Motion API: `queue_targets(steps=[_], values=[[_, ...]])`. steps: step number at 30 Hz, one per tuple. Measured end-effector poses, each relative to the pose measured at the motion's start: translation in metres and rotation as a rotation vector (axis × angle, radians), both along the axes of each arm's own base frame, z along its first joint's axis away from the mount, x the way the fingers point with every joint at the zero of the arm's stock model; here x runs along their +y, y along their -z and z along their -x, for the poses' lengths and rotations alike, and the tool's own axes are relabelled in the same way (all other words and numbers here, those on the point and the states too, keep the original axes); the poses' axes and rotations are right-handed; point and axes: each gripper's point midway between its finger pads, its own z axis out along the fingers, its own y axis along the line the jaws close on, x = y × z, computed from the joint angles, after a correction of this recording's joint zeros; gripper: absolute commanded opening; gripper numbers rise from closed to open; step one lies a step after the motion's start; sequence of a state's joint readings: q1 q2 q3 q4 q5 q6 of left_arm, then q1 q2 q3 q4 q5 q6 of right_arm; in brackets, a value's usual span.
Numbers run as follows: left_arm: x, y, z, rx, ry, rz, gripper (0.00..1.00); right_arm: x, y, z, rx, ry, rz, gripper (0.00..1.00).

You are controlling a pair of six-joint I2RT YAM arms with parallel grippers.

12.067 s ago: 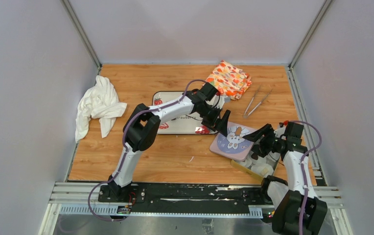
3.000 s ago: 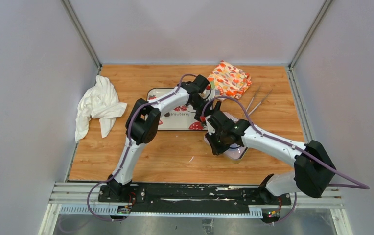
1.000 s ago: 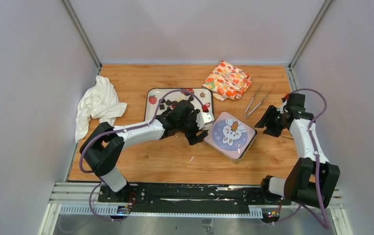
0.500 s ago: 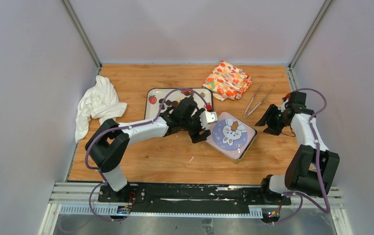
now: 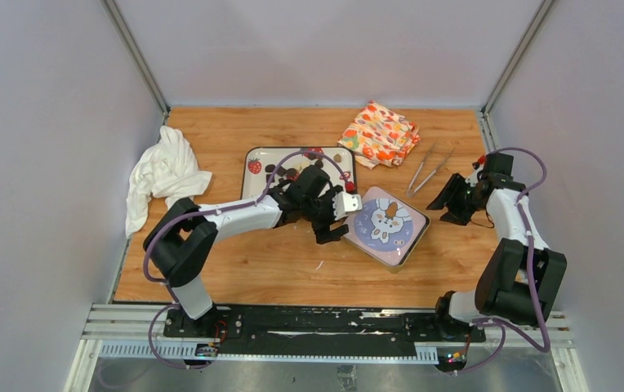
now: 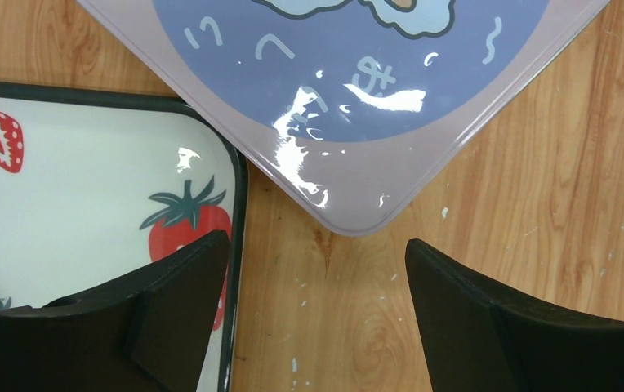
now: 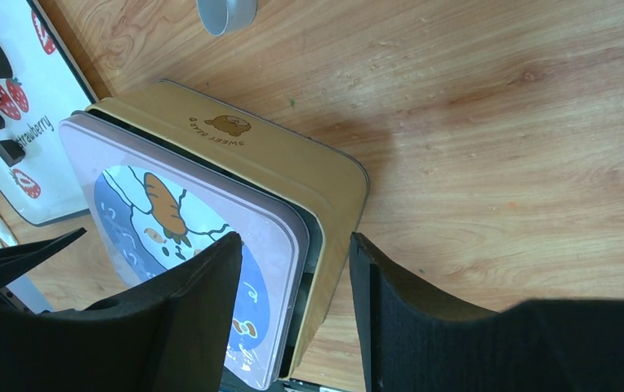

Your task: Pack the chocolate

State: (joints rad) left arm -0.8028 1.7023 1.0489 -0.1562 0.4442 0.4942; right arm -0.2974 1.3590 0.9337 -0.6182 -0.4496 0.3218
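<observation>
Withdrawn from above the tin over the last few seconds, the right gripper (image 5: pixel 446 204) is now parked at the right edge of the top view, fingers apart and empty. The left gripper (image 6: pixel 317 245) has been brought low to the near corner of the lid (image 6: pixel 374 98), jaws spread wide to either side and not touching it. The lid is seen lying askew on the tan tin (image 7: pixel 276 155). Chocolate (image 5: pixel 288 172) is left on the strawberry tray (image 6: pixel 88 188), just above centre, so packing is judged unfinished.
</observation>
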Motion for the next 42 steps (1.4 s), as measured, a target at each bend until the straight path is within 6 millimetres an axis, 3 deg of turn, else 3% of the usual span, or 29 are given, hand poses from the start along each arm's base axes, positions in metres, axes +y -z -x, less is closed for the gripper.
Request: queue_targets(steps=[10, 21, 33, 42], values=[[-0.009, 0.021, -0.003, 0.010, -0.011, -0.016, 0.80, -0.003, 0.005, -0.003, 0.005, 0.004, -0.009, 0.56], [-0.022, 0.017, -0.007, 0.029, -0.007, 0.015, 0.77, -0.009, 0.031, -0.008, 0.098, 0.080, -0.071, 0.53], [-0.029, 0.020, -0.002, 0.062, 0.011, 0.028, 0.76, 0.001, 0.053, -0.013, 0.161, 0.133, -0.172, 0.51], [-0.035, 0.024, 0.003, 0.083, 0.019, 0.034, 0.75, 0.004, 0.053, -0.015, 0.153, 0.137, -0.195, 0.54]])
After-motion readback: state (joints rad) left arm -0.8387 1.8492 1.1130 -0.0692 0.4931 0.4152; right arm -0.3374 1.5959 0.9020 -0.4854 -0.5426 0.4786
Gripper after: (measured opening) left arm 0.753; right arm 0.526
